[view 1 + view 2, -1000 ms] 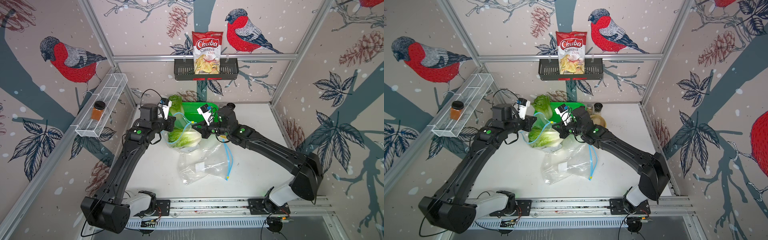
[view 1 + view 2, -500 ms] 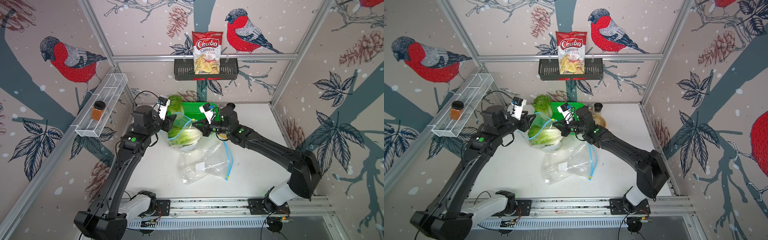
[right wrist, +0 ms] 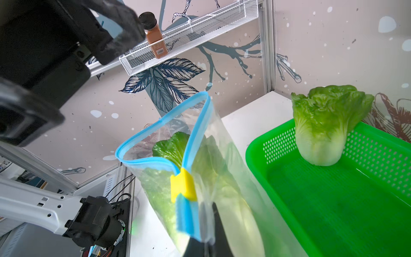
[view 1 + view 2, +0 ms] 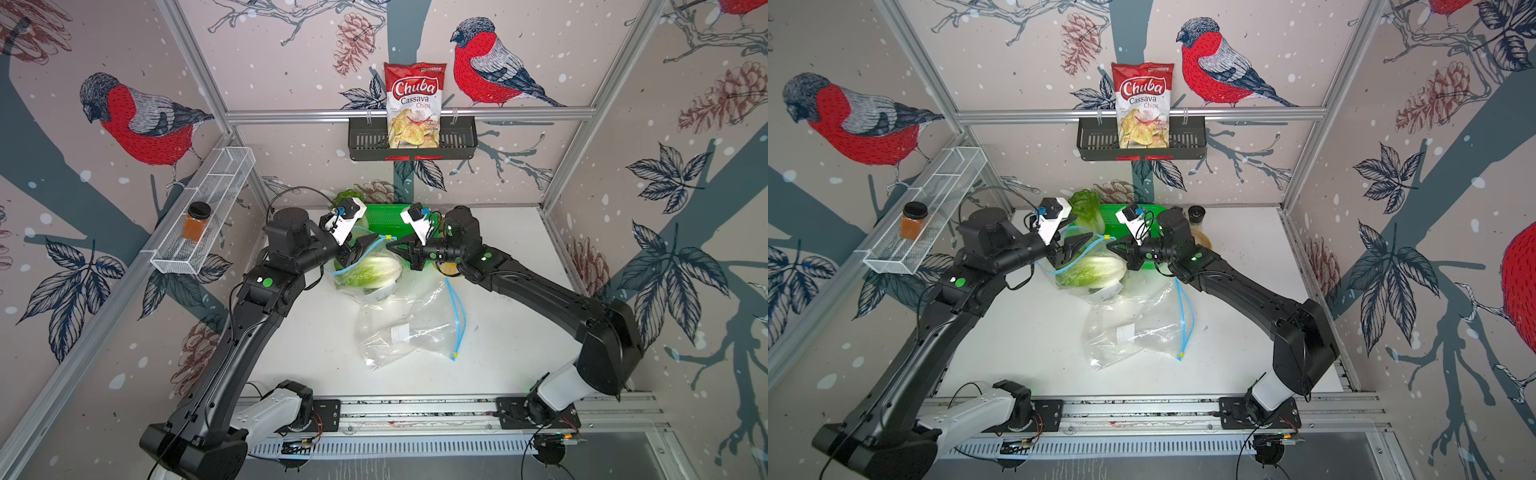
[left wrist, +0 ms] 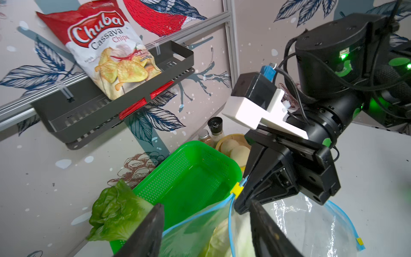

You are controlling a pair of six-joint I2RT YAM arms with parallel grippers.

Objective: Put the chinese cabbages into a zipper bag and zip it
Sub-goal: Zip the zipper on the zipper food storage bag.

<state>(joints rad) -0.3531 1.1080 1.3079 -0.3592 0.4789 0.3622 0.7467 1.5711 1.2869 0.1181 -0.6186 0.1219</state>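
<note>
One of the chinese cabbages (image 4: pixel 370 270) (image 4: pixel 1092 270) lies inside a clear zipper bag (image 3: pixel 222 160) with a blue rim and a yellow slider (image 3: pixel 183 185). My right gripper (image 3: pixel 206 241) (image 4: pixel 388 245) is shut on the bag's rim just beside the slider and holds the mouth up. My left gripper (image 5: pixel 206 203) (image 4: pixel 1073 251) is open at the mouth's other side; the blue rim runs between its fingers without being pinched. Another cabbage (image 3: pixel 327 124) (image 4: pixel 1088 210) leans upright on the rim of the green basket (image 3: pixel 333 211).
A second, flat zipper bag (image 4: pixel 407 328) lies on the white table in front of the held one. Behind my right arm stand a wooden bowl (image 5: pixel 235 149) and small bottles (image 4: pixel 1196 214). A chips bag (image 4: pixel 413 104) sits in the black wall shelf, and a spice jar (image 4: pixel 195 220) stands in the wire shelf.
My left gripper has opened and moved up and toward the slider at the bag's mouth. The right gripper has stayed shut on the rim, and the cabbage has settled in the bag.
</note>
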